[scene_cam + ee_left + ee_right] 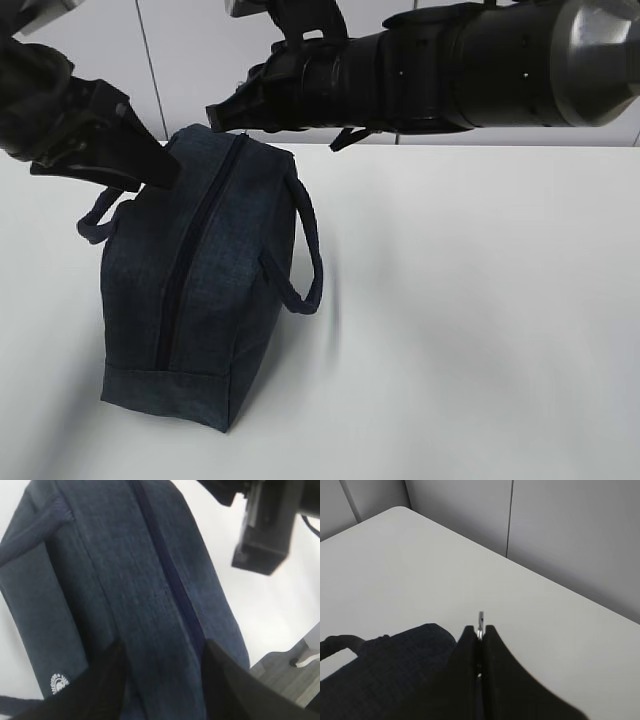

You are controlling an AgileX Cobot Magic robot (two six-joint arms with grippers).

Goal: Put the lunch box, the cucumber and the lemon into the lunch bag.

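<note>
Standing on the white table [480,300]: the lunch bag [200,290], upright, left of centre in the exterior view.
Exterior view, bag: dark navy fabric, zipper line running from the far top down the near end, shut along all that shows; one loop handle [305,250] hangs on its right side, another pokes out at its left.
Exterior view, left gripper [150,165]: comes in from the upper left, its tip against the bag's upper left shoulder; the spread of its jaws cannot be read from this angle.
Exterior view, right gripper [222,115]: reaches across from the right on a long black arm, its tip just above the bag's far top end, where the zipper begins.
Left wrist view, bag: fills most of the picture, zipper seam [170,575] running up the middle, small round white logo [59,682] on the side panel at lower left.
Left wrist view, left gripper [162,672]: jaws apart, one finger [100,690] on each side of the zipper seam, straddling the top panel; whether they press the fabric cannot be told.
Right wrist view, right gripper [480,632]: jaws together, clamped on a thin silver zipper pull [481,619] that sticks out between the fingertips.
Right wrist view, bag [395,670]: directly beneath and left of the gripper, one handle visible at far left.
</note>
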